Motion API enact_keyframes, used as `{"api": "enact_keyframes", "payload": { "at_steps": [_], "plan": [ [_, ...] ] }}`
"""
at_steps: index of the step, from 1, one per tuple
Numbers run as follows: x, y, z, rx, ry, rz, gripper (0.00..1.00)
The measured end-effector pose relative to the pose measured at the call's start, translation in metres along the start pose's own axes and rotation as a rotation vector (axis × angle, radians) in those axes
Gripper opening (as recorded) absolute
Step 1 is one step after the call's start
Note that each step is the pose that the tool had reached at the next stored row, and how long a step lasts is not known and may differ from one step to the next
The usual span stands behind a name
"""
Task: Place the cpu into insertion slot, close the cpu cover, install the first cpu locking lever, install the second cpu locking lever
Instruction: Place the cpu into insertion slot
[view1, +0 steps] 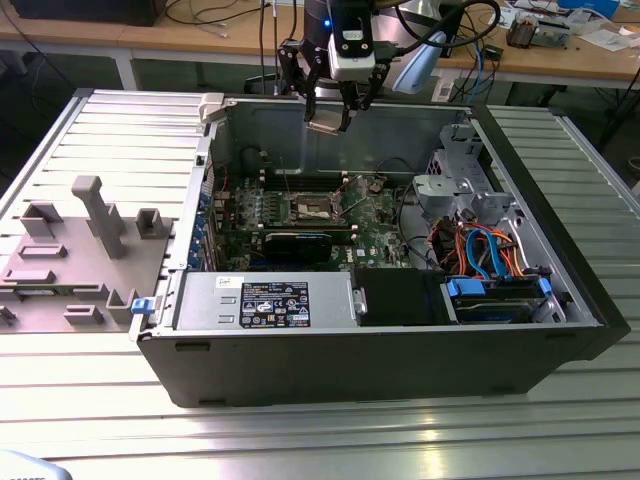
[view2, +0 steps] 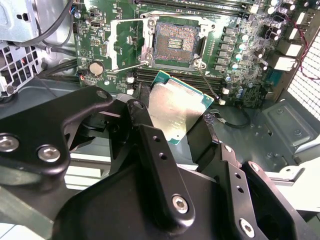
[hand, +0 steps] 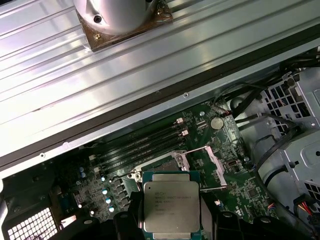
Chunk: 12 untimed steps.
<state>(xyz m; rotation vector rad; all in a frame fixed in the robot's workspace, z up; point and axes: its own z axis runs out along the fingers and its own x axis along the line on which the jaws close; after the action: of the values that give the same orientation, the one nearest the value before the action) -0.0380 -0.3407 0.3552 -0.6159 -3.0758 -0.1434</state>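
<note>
End effector (view1: 327, 112) clamped on chip (view2: 177, 107) by opposite edges, held over open case (view1: 350, 350). Exterior view: bare socket (view1: 307, 208) at its 6 o'clock.

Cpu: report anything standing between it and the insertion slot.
Nothing visible does. The end effector holds the cpu in open air above the motherboard. The insertion slot lies bare below, its cpu cover swung open to one side.
</note>
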Motion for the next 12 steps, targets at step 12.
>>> {"api": "enact_keyframes", "payload": {
  "at_steps": [12],
  "plan": [
    [0.0000, 0.0000, 0.0000, -0.0001, -0.0005, 0.006, 0.55]
  ]
}}
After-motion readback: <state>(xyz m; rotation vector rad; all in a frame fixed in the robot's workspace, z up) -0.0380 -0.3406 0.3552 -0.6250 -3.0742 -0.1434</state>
